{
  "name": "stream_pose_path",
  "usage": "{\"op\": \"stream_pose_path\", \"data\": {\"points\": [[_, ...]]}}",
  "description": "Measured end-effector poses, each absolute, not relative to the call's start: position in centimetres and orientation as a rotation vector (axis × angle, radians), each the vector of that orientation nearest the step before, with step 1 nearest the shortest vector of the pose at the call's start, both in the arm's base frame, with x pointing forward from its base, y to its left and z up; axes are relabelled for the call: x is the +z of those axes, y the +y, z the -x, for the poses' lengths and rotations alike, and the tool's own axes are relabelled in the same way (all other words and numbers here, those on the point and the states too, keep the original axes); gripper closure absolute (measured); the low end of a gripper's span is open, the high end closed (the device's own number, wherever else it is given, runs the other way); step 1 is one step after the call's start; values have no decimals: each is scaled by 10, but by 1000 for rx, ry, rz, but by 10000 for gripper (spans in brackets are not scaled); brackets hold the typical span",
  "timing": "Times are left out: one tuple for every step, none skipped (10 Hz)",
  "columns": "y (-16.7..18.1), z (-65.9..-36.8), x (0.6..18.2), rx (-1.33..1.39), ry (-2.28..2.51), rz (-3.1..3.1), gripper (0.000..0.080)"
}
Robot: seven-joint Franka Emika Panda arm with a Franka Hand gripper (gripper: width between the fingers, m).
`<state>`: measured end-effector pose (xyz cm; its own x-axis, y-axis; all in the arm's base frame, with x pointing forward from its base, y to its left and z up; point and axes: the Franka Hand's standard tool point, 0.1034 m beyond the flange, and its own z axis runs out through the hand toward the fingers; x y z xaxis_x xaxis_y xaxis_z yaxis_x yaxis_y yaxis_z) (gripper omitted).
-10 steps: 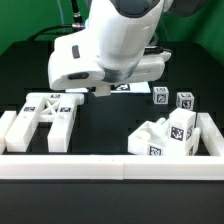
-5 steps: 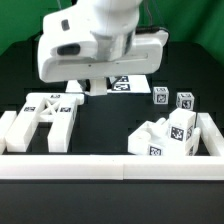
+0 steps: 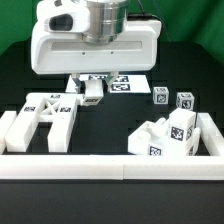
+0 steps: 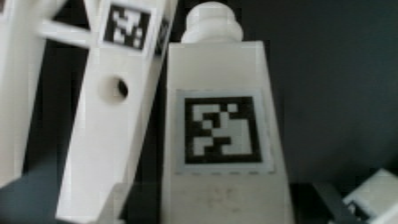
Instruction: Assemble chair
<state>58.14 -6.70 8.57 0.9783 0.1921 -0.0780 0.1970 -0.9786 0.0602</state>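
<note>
On the exterior view's left, the X-braced frame (image 3: 45, 112) lies flat on the table (image 3: 110, 130). Just beside it hangs the end effector (image 3: 92, 93), a pegged leg (image 4: 221, 120) lifted in its grip. The danger: the leg hangs right alongside the frame's strut, so a finger could clip the strut and shove the frame. Further right, the other chair parts (image 3: 165, 135) sit well apart.

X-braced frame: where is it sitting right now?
The X-braced frame lies at the exterior view's left, close behind the border rail. The gripper hangs by its far corner, the one nearest the marker board.
</note>
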Motion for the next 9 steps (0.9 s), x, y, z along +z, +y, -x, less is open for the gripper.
{"op": "stream_pose_path", "data": {"points": [[-67,-584,86,-41,290,-3058,508],[-65,-597,92,50,287,-3053,508],[-56,-602,96,59,266,-3058,508],[-42,-611,99,53,234,-3059,508],[-26,-619,105,65,236,-3044,508],[-18,-623,111,81,274,-3027,508],[-22,-621,107,74,267,-3031,508],[-23,-621,107,72,264,-3031,508],[-22,-621,106,72,267,-3031,508]]}}
